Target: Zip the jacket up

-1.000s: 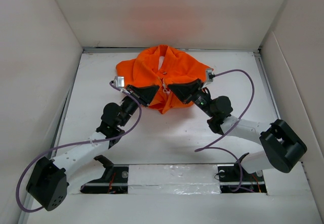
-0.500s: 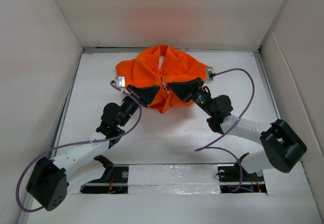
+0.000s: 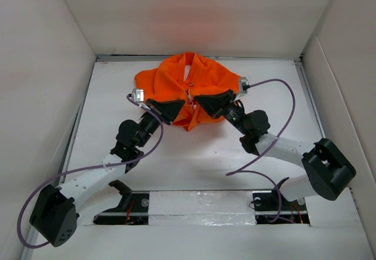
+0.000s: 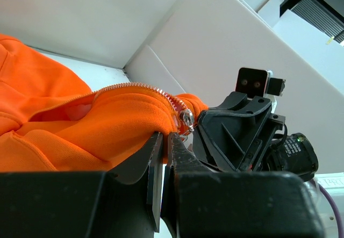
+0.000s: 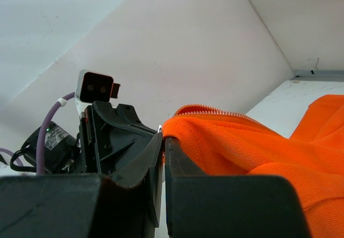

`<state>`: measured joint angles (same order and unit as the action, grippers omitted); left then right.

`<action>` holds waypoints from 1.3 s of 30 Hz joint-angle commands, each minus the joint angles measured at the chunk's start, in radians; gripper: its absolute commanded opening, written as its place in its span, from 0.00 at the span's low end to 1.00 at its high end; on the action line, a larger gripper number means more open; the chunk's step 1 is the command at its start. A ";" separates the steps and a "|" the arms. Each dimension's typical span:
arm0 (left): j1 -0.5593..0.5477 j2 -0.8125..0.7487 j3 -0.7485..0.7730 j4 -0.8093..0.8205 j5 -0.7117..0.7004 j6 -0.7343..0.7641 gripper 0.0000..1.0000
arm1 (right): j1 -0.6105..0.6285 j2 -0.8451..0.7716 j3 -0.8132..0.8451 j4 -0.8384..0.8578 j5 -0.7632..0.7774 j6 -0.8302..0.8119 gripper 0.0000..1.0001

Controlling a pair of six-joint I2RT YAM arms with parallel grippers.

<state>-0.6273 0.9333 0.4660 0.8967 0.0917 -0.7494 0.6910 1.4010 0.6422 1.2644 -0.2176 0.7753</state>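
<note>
The orange jacket (image 3: pixel 188 87) lies bunched at the far middle of the table, collar toward the back wall. My left gripper (image 3: pixel 179 105) is shut on the jacket's front edge just left of the zipper line. In the left wrist view that gripper (image 4: pixel 165 137) pinches orange fabric (image 4: pixel 80 136) below the zipper teeth, with the silver slider (image 4: pixel 187 119) just beyond its tips. My right gripper (image 3: pixel 198 101) is shut on the opposite front edge. The right wrist view shows its tips (image 5: pixel 163 137) clamped on the fabric (image 5: pixel 242 146) under a row of zipper teeth (image 5: pixel 215 110).
White walls (image 3: pixel 194 13) enclose the table on the far, left and right sides. Purple cables (image 3: pixel 276 95) loop from both wrists over the tabletop (image 3: pixel 194 154). The two grippers face each other a few centimetres apart over the jacket's lower hem.
The right gripper has stayed in place. The left arm and the jacket look unchanged.
</note>
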 commanded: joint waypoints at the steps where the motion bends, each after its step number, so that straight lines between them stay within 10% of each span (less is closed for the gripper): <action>1: -0.005 -0.034 0.034 0.050 -0.004 -0.008 0.00 | 0.016 -0.033 0.013 0.132 -0.002 -0.036 0.00; 39: -0.005 -0.037 0.100 -0.047 0.014 0.032 0.00 | 0.025 -0.066 -0.019 0.078 -0.012 -0.071 0.00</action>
<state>-0.6273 0.9054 0.5175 0.7807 0.0830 -0.7361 0.7074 1.3670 0.6174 1.2644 -0.2184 0.7296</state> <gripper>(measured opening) 0.025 0.063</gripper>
